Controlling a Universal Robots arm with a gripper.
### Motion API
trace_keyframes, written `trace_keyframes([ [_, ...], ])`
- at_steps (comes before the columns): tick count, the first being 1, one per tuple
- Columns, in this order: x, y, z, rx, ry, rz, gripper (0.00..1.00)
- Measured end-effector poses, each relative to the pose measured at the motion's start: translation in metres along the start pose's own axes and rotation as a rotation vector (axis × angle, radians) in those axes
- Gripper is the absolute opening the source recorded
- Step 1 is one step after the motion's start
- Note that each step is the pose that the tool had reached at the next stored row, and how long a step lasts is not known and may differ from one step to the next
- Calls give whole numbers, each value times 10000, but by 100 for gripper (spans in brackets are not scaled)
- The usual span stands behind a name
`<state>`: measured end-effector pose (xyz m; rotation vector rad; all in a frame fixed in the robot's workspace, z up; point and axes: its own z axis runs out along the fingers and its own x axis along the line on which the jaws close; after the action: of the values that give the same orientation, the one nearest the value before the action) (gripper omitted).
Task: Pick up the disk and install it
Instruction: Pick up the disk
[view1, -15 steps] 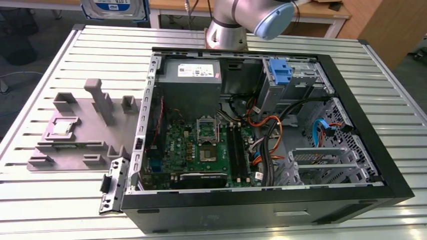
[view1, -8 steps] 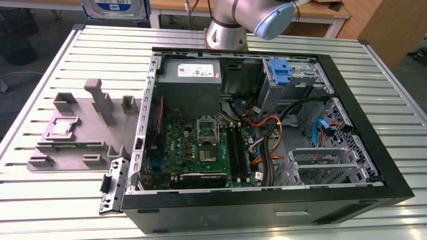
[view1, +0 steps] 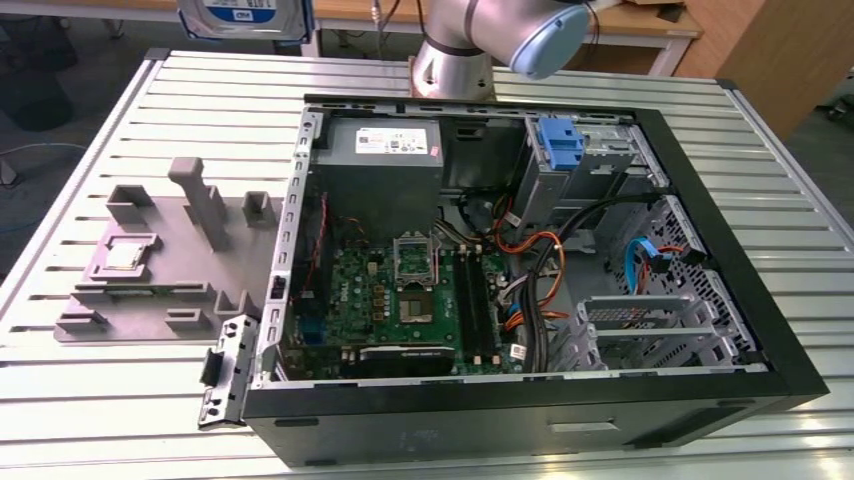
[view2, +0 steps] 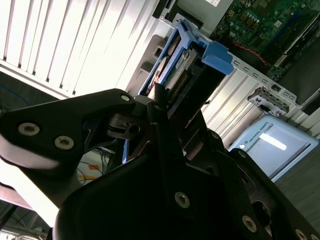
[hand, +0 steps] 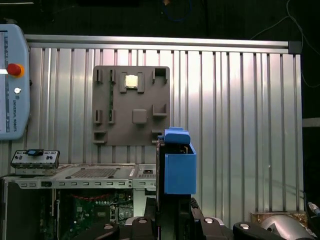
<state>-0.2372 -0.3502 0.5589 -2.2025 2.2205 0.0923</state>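
- The gripper (view2: 165, 107) is nearest in both wrist views. Its dark fingers (view2: 162, 130) are clenched on the disk (view2: 187, 60), gripping the end nearest the wrist.
- The disk sits in its blue plastic carrier and points away from the wrist. In the first wrist view it shows edge-on (hand: 179, 167), with the gripper (hand: 172, 210) below it.
- The disk is held in the air. It touches neither the surface (hand: 240, 125) nor the computer case (view1: 787, 370).
- The silver-grey slab with a white and blue label at the upper edge of the exterior view (view1: 247, 15) is probably this same disk, held high.
- Judged from this, the pick-up is done and the carry to the case is in hand. Nothing is seated yet.
- Below it lie the ribbed metal surface and the grey fixture tray (hand: 131, 105), beside the open case.
- Inside the case are the motherboard (view1: 400, 290) and the power supply (view1: 380, 145), which is against the far wall.
- The drive bay with its fixed blue bracket (view1: 561, 145) stands towards the exterior view's right, and loose cables (view1: 541, 270) run close by it.
- Installing looks to call for turning the carrier square to the bay's opening. It would then need a straight slide in that avoids the cables and the case rim.
- A tilted entry would likely jam the plastic frame.
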Motion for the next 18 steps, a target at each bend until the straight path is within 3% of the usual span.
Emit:
trace_keyframes([
  [5,-1,-143,-3,-38,-6,3,35],
  [9,-3,-316,-8,-101,-7,7,35],
  [13,-4,-454,-11,-122,-9,7,35],
  [18,-6,-672,-15,-148,-12,8,35],
])
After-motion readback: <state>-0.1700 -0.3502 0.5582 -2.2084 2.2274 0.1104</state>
